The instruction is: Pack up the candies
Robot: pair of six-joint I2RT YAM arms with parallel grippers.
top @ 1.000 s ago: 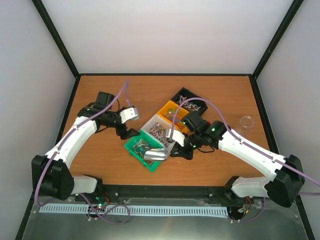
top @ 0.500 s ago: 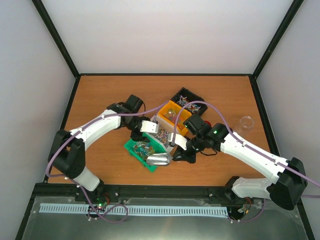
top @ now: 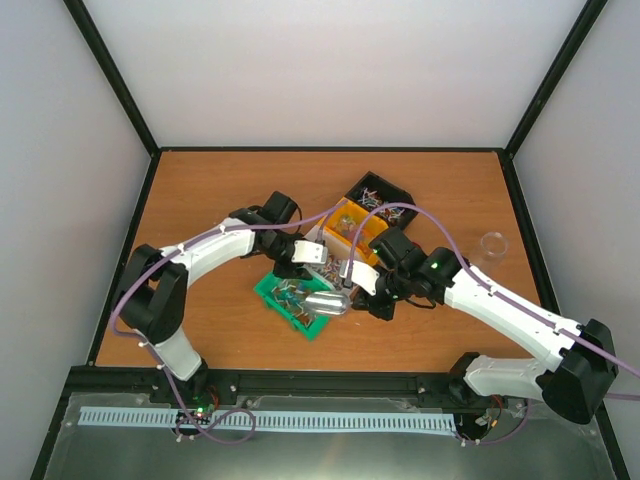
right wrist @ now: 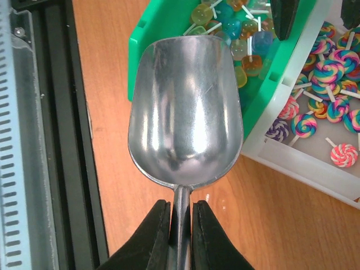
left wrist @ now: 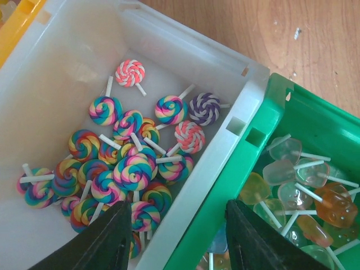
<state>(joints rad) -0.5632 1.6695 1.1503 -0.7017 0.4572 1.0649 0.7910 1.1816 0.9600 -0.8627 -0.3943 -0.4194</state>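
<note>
Right gripper (right wrist: 181, 216) is clamped on the handle of the empty metal scoop (right wrist: 185, 112), whose bowl hangs over the green bin's (right wrist: 135, 62) edge. Left gripper (left wrist: 179, 212), jaws parted, straddles the adjoining walls of the white bin (left wrist: 67, 62) and green bin. Candies (left wrist: 132, 169): swirl lollipops lie in the white bin, translucent ones in the green.

Left arm (top: 200, 250) arcs forward and inward from its base, elbow bent, wrist tipped down; left gripper (left wrist: 179, 212) points downward, jaws partly apart; right arm (top: 500, 305) stretches inward toward the left arm, forearm low; right gripper (right wrist: 180, 207) is clamped on a scoop (right wrist: 185, 112) handle, fingers nearly touching.
</note>
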